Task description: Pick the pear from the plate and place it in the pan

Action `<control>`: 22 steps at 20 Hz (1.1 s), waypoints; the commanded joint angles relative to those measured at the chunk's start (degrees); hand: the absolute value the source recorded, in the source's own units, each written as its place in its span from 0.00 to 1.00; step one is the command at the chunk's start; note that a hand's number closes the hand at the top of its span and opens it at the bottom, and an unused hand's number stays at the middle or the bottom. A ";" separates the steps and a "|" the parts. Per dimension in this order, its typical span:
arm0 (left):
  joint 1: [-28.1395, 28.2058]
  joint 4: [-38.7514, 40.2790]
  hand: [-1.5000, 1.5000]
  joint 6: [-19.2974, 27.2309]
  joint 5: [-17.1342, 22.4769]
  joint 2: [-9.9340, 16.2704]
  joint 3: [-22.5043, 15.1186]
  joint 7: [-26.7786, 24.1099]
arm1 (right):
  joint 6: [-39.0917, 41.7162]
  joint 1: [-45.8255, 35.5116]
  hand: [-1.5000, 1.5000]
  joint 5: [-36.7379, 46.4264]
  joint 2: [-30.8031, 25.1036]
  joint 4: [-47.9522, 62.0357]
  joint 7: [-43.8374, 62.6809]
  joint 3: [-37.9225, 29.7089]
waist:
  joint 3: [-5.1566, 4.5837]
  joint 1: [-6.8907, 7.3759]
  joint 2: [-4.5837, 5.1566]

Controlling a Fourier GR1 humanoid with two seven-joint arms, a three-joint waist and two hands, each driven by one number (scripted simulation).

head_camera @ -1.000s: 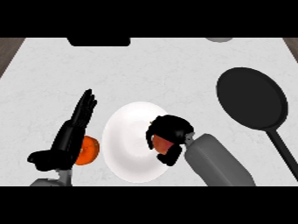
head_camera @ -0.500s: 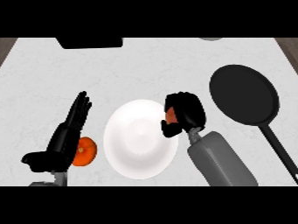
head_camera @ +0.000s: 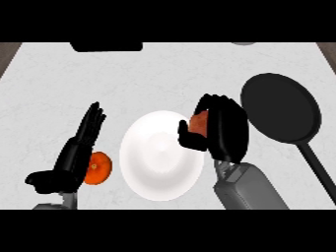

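Right hand (head_camera: 225, 130) curled round a reddish pear (head_camera: 198, 121), held over the white plate's (head_camera: 159, 155) right edge, just left of the black pan (head_camera: 281, 107). Left hand (head_camera: 72, 157) rests open w/ fingers straight, left of plate, beside an orange fruit (head_camera: 97, 168) on the pale bench (head_camera: 156, 74).

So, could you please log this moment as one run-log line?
right hand: shut on pear, between plate and pan | left hand: open, resting | pear: not yet in pan
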 commanded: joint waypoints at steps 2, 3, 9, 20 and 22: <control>-3.53 -0.51 0.50 1.12 -1.31 -1.18 -0.56 3.42 | -4.20 1.83 1.00 -1.77 -1.54 -4.91 1.08 -6.77 | 0.06 0.70 0.41; -2.32 -0.05 0.50 0.72 -1.50 -1.08 -0.62 2.54 | -7.60 4.21 1.00 -3.23 -1.44 -2.61 -1.28 -7.42 | 0.06 0.93 0.48; 0.79 -5.69 0.50 0.35 -1.76 -0.94 -1.53 4.62 | -12.95 5.73 1.00 -6.94 -5.65 -0.40 -6.45 -15.77 | 0.07 1.21 0.42; -2.13 0.54 0.50 0.41 -3.50 -3.33 -1.73 0.67 | -33.99 -2.30 1.00 -15.30 -15.13 25.73 -26.69 -31.32 | 0.17 2.07 0.91; -2.34 1.69 0.50 -2.98 -0.48 -0.12 2.25 -0.80 | -34.75 -5.39 1.00 -19.75 -16.91 30.21 -30.53 -33.86 | 0.13 2.12 0.90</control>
